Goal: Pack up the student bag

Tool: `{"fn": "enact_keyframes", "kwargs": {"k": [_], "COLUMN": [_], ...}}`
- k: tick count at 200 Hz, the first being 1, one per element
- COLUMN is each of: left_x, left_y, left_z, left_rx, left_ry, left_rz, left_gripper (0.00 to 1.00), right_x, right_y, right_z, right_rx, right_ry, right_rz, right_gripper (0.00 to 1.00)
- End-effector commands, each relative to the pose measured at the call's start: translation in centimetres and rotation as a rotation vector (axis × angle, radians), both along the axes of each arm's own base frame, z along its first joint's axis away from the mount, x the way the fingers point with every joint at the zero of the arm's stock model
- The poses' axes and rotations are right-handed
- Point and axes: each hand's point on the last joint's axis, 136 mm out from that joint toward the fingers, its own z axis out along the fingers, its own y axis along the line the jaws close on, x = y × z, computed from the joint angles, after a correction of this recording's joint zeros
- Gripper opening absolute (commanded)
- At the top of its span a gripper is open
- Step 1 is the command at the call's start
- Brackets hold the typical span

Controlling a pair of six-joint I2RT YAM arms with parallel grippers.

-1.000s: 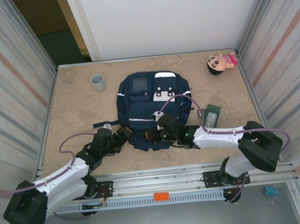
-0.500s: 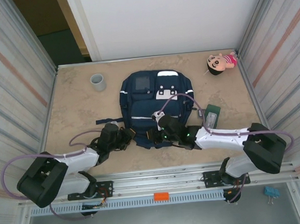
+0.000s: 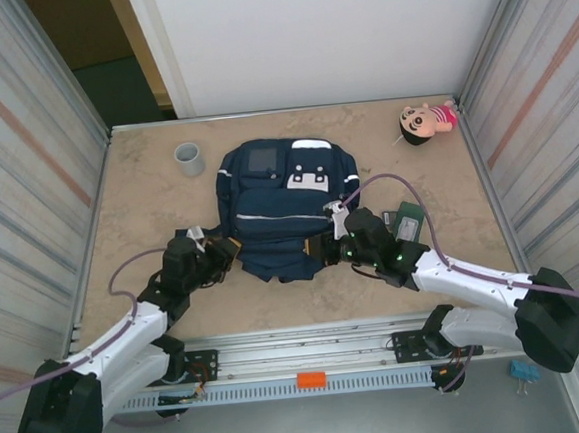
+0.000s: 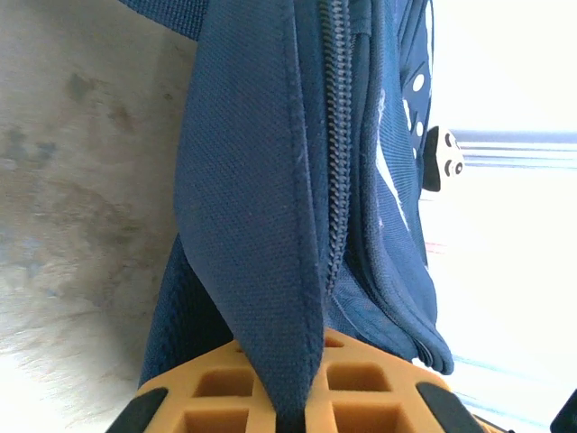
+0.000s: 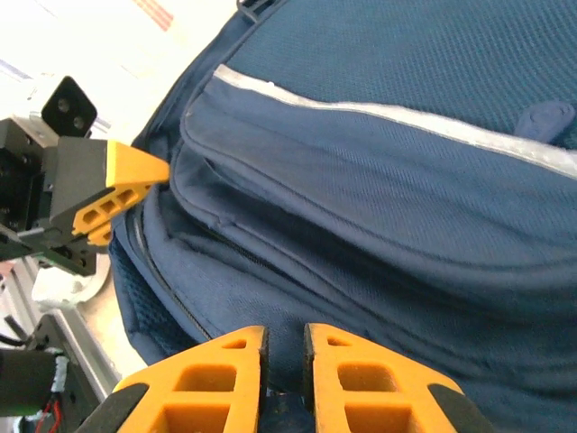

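Fingers of left gripper [image 4: 293,410] now clamped on a fabric flap of the student bag [image 4: 270,180] beside its zipper [image 4: 338,162]; a second ago they stood wide, so this grip is new; right gripper [image 5: 284,356] fingers nearly together on a thin fold at the bag's near-right rim; right arm has swung outward and the bag looks stretched wider between both grippers; bag lies front-up mid tabletop [image 3: 148,203], slightly nearer the far edge; doll [image 3: 424,121] far-right corner, cup [image 3: 189,158] far-left, both unpacked; likely pulling the mouth open for packing.
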Motion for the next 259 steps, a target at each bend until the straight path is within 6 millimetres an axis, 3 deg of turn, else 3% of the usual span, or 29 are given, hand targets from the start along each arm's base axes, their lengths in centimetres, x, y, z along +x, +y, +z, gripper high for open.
{"fn": "enact_keyframes", "kwargs": {"k": [1,62,97,133,169,181,203,214,233,259], "left_x": [1.0,1.6,1.6,1.5,1.6,1.8,1.9,1.8,1.5,-0.7], "left_y": [3.9,2.8,3.7,5.6,5.7,5.4,4.8,4.6,3.1,-2.3], "left_z": [-1.5,-0.9,-1.1,-1.3,-0.5,0.1,2.6,4.3,7.1,9.7], "left_rx": [0.124,0.074,0.095,0.135,0.157,0.183,0.325,0.456,0.702,0.843], "left_ry": [-0.005,-0.013,-0.011,-0.011,-0.044,-0.071,-0.178,-0.261,-0.478,-0.838], "left_rz": [0.148,0.118,0.143,0.181,0.154,0.119,0.017,-0.037,-0.182,-0.527], "left_gripper": [0.00,0.00,0.00,0.00,0.00,0.13,0.55,0.69,0.75,0.73], "right_x": [0.2,0.0,1.0,2.2,1.5,1.5,1.5,1.4,1.2,1.3], "right_y": [-1.9,-1.6,-4.4,-7.4,-5.7,-5.2,-4.0,-3.3,-2.3,-1.4], "right_z": [-1.7,-3.6,-4.4,-3.5,-2.3,-1.8,0.3,1.4,3.0,3.9], "right_rx": [-0.072,-0.113,-0.156,-0.137,-0.063,-0.049,-0.012,-0.005,0.001,0.005], "right_ry": [0.001,0.017,0.037,0.036,0.023,0.011,-0.032,-0.053,-0.086,-0.100], "right_rz": [-0.035,-0.037,-0.123,-0.181,-0.094,-0.076,-0.023,0.011,0.065,0.101], "right_gripper": [0.00,0.00,0.00,0.00,0.00,0.00,0.00,0.00,0.00,0.00]}}
